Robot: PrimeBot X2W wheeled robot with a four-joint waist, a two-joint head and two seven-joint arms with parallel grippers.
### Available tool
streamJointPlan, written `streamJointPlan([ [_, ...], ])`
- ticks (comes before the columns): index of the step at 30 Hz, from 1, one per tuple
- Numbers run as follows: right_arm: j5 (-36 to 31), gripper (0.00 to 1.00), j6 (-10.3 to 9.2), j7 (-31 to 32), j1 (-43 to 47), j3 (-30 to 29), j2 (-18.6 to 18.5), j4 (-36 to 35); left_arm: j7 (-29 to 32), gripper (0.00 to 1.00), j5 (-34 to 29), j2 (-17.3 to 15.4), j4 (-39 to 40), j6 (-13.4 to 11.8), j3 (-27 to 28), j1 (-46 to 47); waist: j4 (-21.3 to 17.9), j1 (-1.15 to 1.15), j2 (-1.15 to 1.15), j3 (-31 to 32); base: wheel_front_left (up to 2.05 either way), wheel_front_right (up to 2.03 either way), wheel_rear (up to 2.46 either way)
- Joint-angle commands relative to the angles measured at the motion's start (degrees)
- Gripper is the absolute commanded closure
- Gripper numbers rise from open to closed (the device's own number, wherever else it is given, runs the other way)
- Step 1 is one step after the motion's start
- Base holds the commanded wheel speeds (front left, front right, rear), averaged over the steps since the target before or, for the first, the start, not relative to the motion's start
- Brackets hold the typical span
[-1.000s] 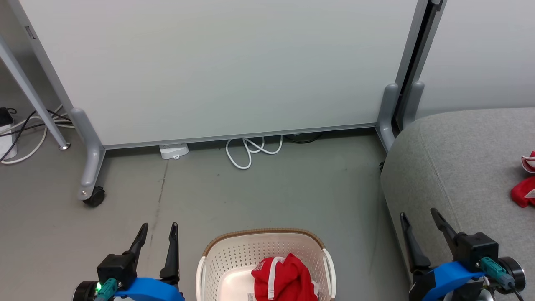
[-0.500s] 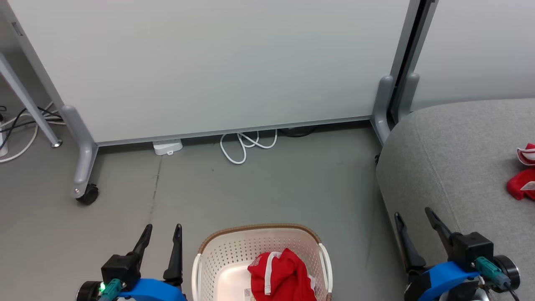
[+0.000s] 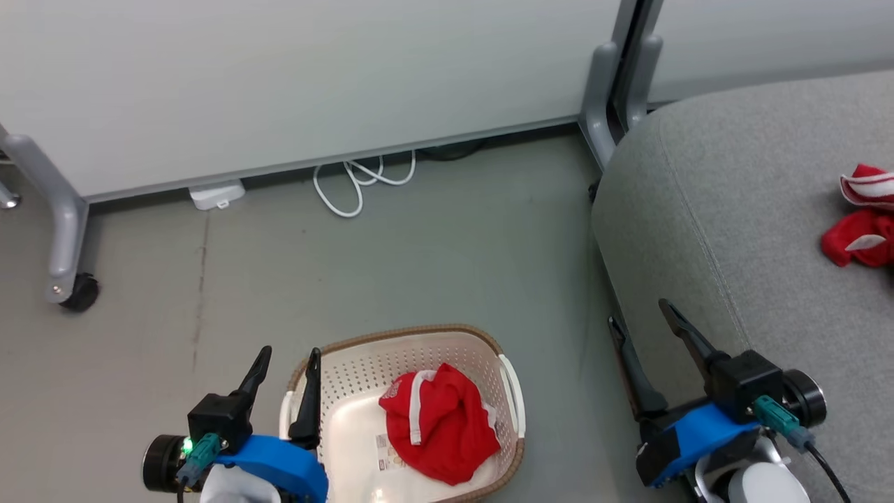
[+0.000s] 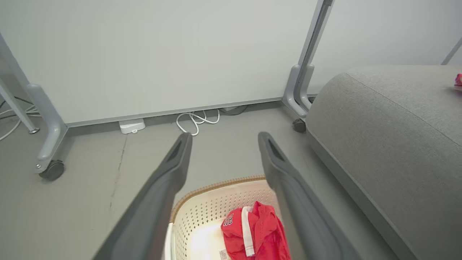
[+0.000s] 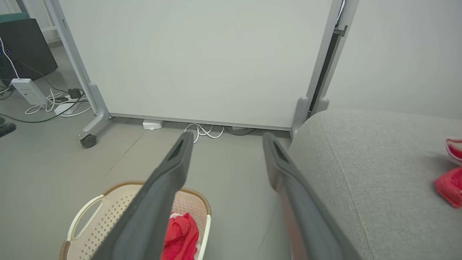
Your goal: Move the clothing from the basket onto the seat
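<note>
The left gripper point(image 3: 289, 353) sits at the near left with its fingers spread fully apart, holding nothing. In the head view its right finger overlaps the left rim of the basket point(image 3: 391, 334); contact cannot be confirmed.

The right gripper point(image 3: 638, 313) sits at the near right, its jaws equally wide and empty, in front of the rounded side of the seat point(image 3: 733, 209).

The basket stands on the floor point(image 3: 419, 265) between the two grippers, nearer the left one. A red garment point(image 3: 440, 423) with white trim lies bunched in the basket's right half, leaving the bottom bare along the left wall.

Further back, more red clothing point(image 3: 862, 237) lies on the seat, well in from its rounded edge. It is possibly two pieces, as the head view cuts it off.

Beyond the floor, a white cable point(image 3: 356, 181) lies coiled at the foot of a pale partition panel point(image 3: 279, 84).
</note>
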State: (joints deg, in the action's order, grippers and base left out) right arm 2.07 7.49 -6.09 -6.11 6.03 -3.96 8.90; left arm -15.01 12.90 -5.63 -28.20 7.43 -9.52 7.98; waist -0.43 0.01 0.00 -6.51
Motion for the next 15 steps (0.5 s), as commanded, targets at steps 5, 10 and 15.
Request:
streamJointPlan([
  [5,0.3,0.0,0.01,0.1,-3.6,3.2,-0.5,-1.5,-0.3,0.0,-0.2,0.0,-3.0,0.0,-2.8,4.9,-5.3,-0.01,0.0,-7.7,0.0,0.0,0.0],
  [10,0.8,0.0,0.01,0.2,-6.6,5.9,-0.9,-2.4,-0.3,0.0,0.1,-0.5,-7.0,0.0,-6.2,9.8,-7.6,-0.01,0.0,-12.8,0.0,0.0,0.0],
  [15,1.1,0.0,0.01,-0.3,-9.7,7.8,-1.0,-3.3,-0.3,0.0,0.8,-1.3,-10.0,0.0,-9.0,14.2,-9.8,-0.01,0.0,-17.8,0.0,0.0,0.0],
])
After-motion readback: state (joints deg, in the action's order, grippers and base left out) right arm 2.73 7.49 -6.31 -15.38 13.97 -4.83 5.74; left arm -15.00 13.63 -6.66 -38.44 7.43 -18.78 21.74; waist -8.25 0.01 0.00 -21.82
